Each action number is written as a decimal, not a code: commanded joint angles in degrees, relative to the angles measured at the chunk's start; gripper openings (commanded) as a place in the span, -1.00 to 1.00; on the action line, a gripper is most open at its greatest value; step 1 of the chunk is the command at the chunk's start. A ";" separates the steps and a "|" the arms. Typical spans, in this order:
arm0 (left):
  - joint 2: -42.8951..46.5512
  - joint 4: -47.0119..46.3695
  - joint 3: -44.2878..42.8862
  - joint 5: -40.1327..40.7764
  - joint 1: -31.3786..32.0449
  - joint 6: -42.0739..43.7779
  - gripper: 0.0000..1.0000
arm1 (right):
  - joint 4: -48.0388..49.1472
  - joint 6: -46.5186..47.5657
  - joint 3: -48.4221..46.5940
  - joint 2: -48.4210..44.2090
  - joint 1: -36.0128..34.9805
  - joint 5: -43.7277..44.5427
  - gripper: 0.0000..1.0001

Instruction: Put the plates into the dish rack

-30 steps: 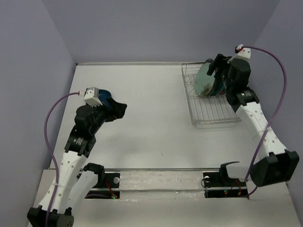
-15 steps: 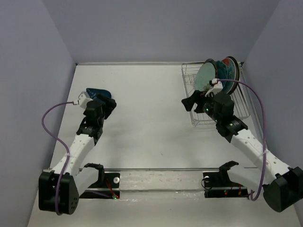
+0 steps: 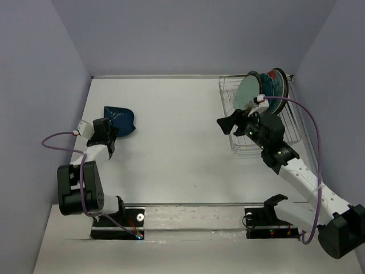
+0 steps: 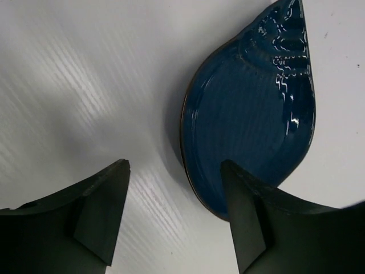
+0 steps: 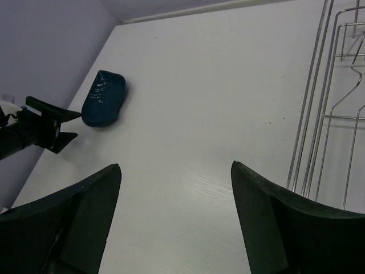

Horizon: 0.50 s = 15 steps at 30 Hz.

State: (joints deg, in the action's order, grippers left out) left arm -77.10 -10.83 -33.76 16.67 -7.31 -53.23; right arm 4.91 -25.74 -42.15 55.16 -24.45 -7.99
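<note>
You had the white desk [image 3: 182,125] filling most of the top view, walled in on three sides; at its far right corner stood the dish rack [image 3: 242,140], a silver wire frame whose near half showed only bare tines. In the rack's far end several plates stood on edge, close together; a pale mint plate [image 3: 246,94] faced the open desk, a teal plate [image 3: 272,88] stood just behind it, and a red rim [image 3: 283,74] showed behind those; how many more were packed there you could not tell from these views.

Well apart from the rack, on the left side of the desk, the navy plate [image 3: 118,119] lay flat; your left wrist camera showed its glossy blue face and raised pattern [image 4: 251,114], and your right wrist camera caught it far off as a small dark oval [image 5: 104,98].

Your left end effector [image 4: 174,171] sat low at the plate's near edge with its fingers spread and nothing clamped; the plate's rim reached into the gap, and its near end was hidden behind the right-hand finger [image 4: 251,228], so contact could not be judged. Your right end effector [image 5: 175,168] hung just beside the rack's left edge, pointing across the desk, fingers wide apart and empty.
</note>
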 commanded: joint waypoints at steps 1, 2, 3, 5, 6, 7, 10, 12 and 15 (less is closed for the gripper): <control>-8.65 -4.55 -5.35 -0.92 -1.65 3.57 0.44 | 4.23 -0.63 0.84 0.30 -0.43 -2.64 0.66; -10.33 -5.07 -7.01 -1.46 -2.00 4.62 0.36 | 4.41 -0.72 1.02 0.48 -0.43 -2.82 0.66; -13.48 -4.99 -7.98 -2.94 -2.18 4.98 0.33 | 4.50 -0.72 1.11 0.39 -0.43 -3.08 0.66; -15.88 -4.90 -10.27 -4.09 -2.53 5.51 0.05 | 4.50 -0.72 1.19 0.56 -0.43 -2.91 0.66; -17.63 -5.25 -10.71 -4.79 -2.53 6.03 -0.06 | 4.58 -0.72 1.19 0.65 -0.43 -2.91 0.66; -18.17 -5.60 -10.80 -4.89 -2.62 6.12 -0.17 | 4.59 -0.63 1.28 0.74 -0.43 -2.91 0.66; -18.35 -7.80 -9.58 -6.03 -2.62 5.86 -0.81 | 4.59 -0.54 1.11 1.53 -0.43 -3.00 0.66; -17.04 -10.34 -7.56 -8.04 -2.62 5.77 -0.89 | 4.76 -0.89 0.85 2.49 -0.43 -3.96 0.67; -13.88 -13.07 -5.28 -10.68 -2.10 5.33 -0.89 | 4.76 -1.51 -0.47 3.81 -0.43 -7.99 0.69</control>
State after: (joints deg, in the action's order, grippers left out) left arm -94.32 -22.33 -43.00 8.75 -9.85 -49.63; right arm 6.24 -26.24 -41.19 57.67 -24.45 -11.22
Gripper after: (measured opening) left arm 0.107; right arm 0.839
